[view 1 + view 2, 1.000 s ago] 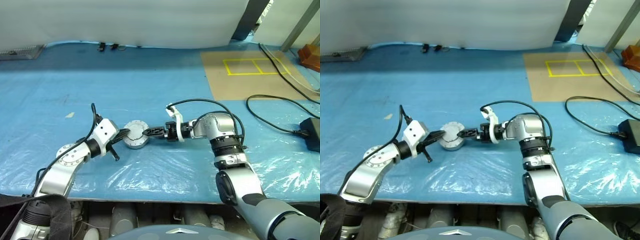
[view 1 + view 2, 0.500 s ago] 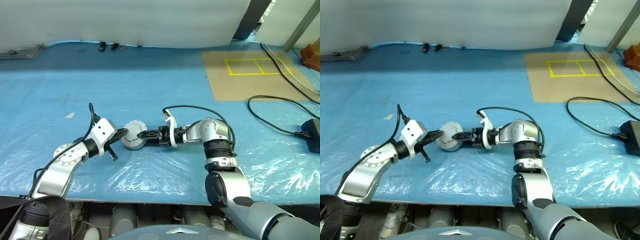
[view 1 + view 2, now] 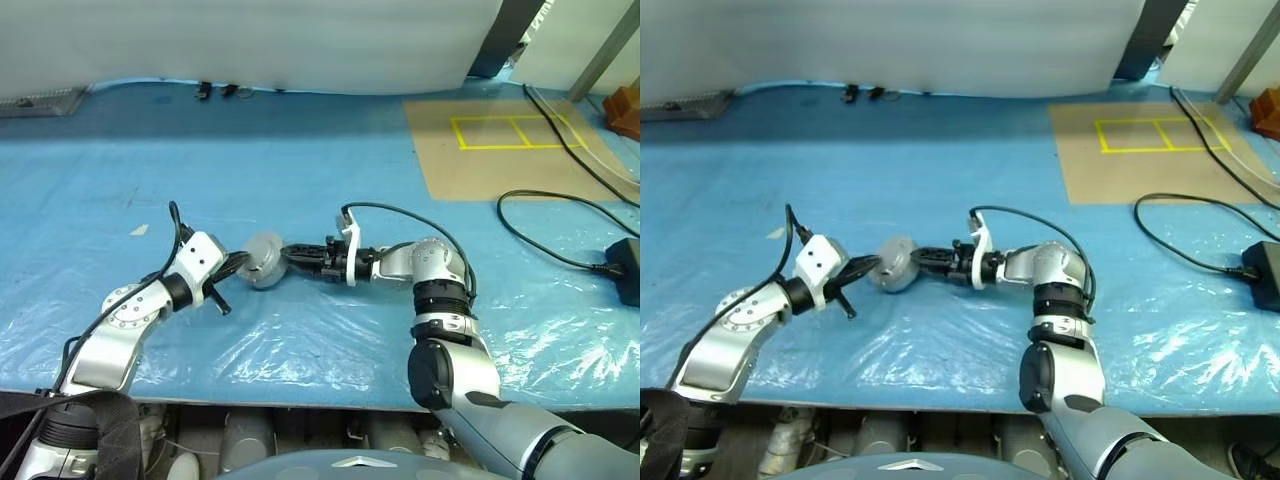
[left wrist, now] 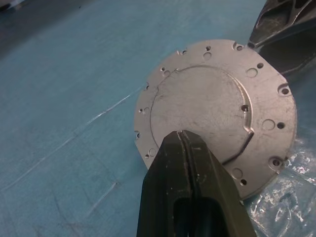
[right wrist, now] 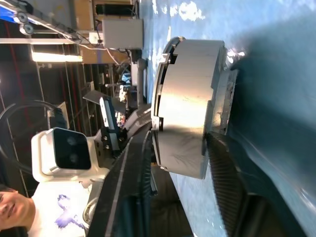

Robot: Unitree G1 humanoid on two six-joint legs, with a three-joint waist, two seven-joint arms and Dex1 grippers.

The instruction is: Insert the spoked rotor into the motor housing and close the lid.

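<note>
Housing [image 3: 263, 273]: round silver-grey casing, sitting left of centre in the left eye view, tipped up off the blue bench [image 3: 300, 160] between the two hands. Its flat drilled face is showing in the left wrist view.

Left hand [image 3: 241, 268]: reaching in from the lower left, fingers [image 4: 190, 163] pressed together, tips meeting the housing's edge; whether they are pinching its rim is hard to tell.

Right hand [image 3: 287, 254]: coming in from the right, roughly level, its two fingers [image 5: 224, 173] straddling the housing's side wall, one on each side.

Cable [image 3: 560, 225]: black, looping at the right of the frame.

Brown mat [image 3: 490, 150]: lying at upper right, carrying yellow tape squares.
</note>
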